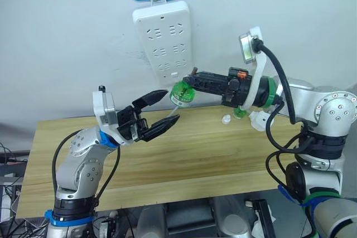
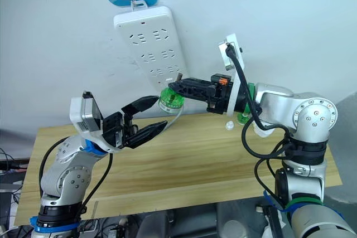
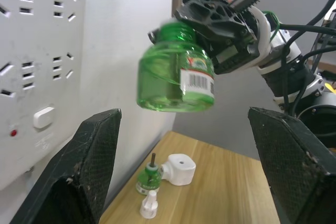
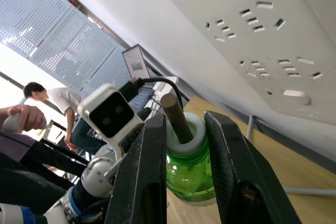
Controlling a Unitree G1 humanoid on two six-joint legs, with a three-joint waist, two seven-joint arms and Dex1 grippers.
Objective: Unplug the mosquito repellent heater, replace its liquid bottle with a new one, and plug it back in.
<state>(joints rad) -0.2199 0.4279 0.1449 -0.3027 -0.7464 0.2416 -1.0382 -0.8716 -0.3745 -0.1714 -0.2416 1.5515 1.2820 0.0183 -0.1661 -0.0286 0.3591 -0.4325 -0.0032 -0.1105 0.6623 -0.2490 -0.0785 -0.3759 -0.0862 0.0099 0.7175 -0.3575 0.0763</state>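
My right gripper (image 1: 189,83) pinches the neck of a green liquid bottle (image 1: 182,93), holding it in the air before the white power strip (image 1: 164,36) on the wall; my left gripper (image 1: 165,108) hangs just beside the bottle, fingers spread wide and empty; the mosquito repellent heater (image 3: 179,169) lies on the bench (image 1: 189,160) near its far edge, a second green bottle (image 3: 148,177) at its end and a small white cap (image 3: 149,205) close by.

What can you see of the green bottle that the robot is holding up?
The green bottle is clear plastic, round and squat, with a label bearing a barcode, a white collar and a brown wick sticking out. The right hand grips it by the neck, tilted in the air in front of the white power strip, above the wooden table, near the open left hand.
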